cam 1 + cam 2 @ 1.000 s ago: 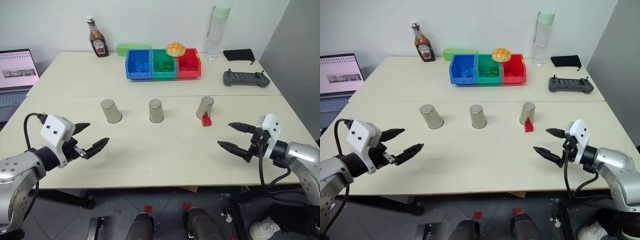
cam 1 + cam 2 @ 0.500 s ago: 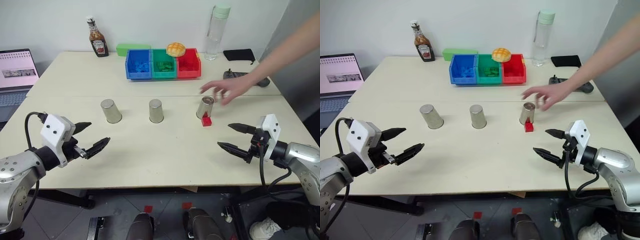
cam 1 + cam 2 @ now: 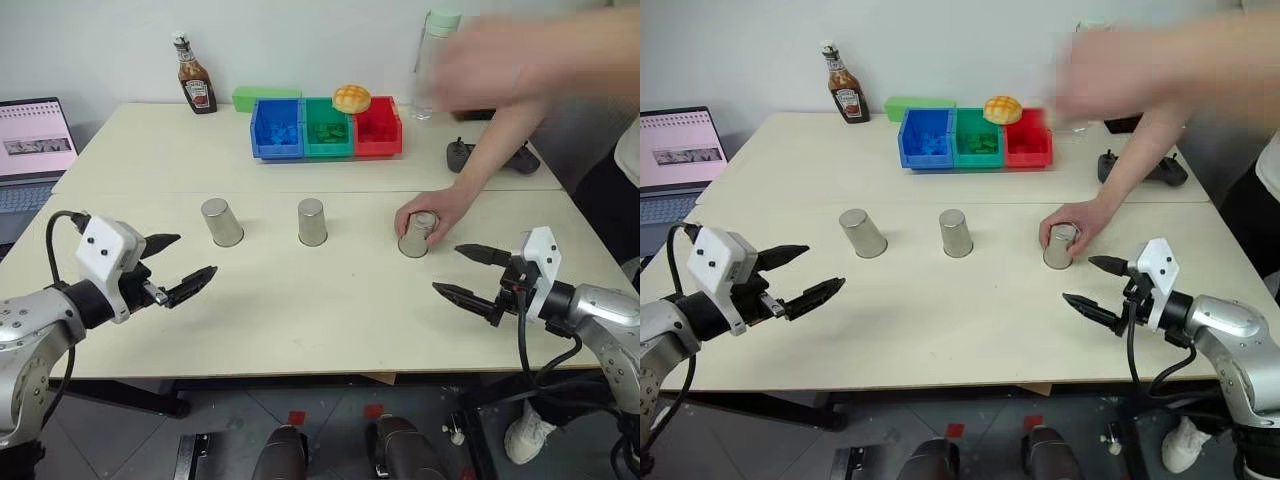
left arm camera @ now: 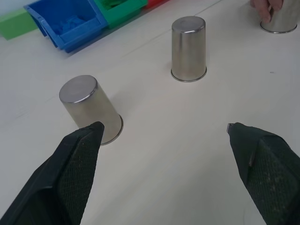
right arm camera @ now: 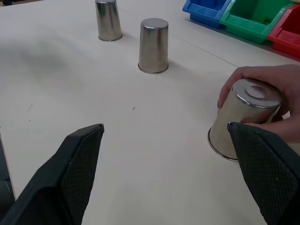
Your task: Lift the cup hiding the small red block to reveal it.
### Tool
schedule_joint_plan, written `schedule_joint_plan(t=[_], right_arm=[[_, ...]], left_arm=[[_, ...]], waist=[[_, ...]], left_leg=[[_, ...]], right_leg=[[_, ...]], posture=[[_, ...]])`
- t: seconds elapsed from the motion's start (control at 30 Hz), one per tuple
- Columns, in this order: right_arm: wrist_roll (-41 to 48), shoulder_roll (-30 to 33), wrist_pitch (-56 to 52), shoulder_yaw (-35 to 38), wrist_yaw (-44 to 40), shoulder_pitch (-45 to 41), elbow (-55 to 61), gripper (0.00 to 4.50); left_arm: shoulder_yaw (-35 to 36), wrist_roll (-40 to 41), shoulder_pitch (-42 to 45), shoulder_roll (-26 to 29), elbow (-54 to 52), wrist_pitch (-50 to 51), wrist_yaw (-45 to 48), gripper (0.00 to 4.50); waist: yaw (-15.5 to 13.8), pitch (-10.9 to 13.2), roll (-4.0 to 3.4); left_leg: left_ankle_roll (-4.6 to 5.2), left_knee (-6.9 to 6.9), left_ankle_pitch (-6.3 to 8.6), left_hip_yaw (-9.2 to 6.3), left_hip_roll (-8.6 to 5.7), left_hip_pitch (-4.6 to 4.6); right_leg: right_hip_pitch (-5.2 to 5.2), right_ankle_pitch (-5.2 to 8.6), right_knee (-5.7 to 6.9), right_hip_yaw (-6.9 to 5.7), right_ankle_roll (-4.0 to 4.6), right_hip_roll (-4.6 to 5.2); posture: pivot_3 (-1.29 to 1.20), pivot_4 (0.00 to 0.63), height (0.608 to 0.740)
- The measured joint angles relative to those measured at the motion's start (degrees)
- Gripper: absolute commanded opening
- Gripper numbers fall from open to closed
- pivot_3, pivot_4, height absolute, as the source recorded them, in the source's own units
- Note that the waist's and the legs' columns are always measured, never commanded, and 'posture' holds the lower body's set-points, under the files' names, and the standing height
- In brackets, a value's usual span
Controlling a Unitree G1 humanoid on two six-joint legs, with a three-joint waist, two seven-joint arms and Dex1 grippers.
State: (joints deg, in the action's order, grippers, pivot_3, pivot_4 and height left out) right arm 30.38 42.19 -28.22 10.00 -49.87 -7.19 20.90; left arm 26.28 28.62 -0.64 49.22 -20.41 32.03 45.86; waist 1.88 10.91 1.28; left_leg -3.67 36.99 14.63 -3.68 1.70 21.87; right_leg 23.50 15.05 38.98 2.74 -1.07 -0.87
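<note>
Hovering over table (image 3: 300,300): left tool (image 3: 178,270), right tool (image 3: 468,273), both agape.

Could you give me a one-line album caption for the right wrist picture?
A person's hand grips the nearest of three upturned metal cups on a pale table, between open black fingers.

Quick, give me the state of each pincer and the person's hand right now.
Left pincer: open, holding nothing.
Right pincer: open, holding nothing.
Person's hand: gripping the rightmost cup.
</note>
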Motion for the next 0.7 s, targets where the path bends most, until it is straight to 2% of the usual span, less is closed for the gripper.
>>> schedule_joint_plan(t=[0.7], right_arm=[[0.2,-0.2,-2.5,-0.3,1.5,-0.1,3.4,4.48]], left_arm=[[-2.0,-0.4,1.3,-0.2,0.1,0.0,-0.2,4.5]], waist=[[0.0,0.0,0.0]], left_leg=[[0.0,0.01,0.0,0.0,0.0,-0.01]], right_leg=[[0.0,0.0,0.0,0.0,0.0,0.0]], posture=[[0.0,0.15,0.74]])
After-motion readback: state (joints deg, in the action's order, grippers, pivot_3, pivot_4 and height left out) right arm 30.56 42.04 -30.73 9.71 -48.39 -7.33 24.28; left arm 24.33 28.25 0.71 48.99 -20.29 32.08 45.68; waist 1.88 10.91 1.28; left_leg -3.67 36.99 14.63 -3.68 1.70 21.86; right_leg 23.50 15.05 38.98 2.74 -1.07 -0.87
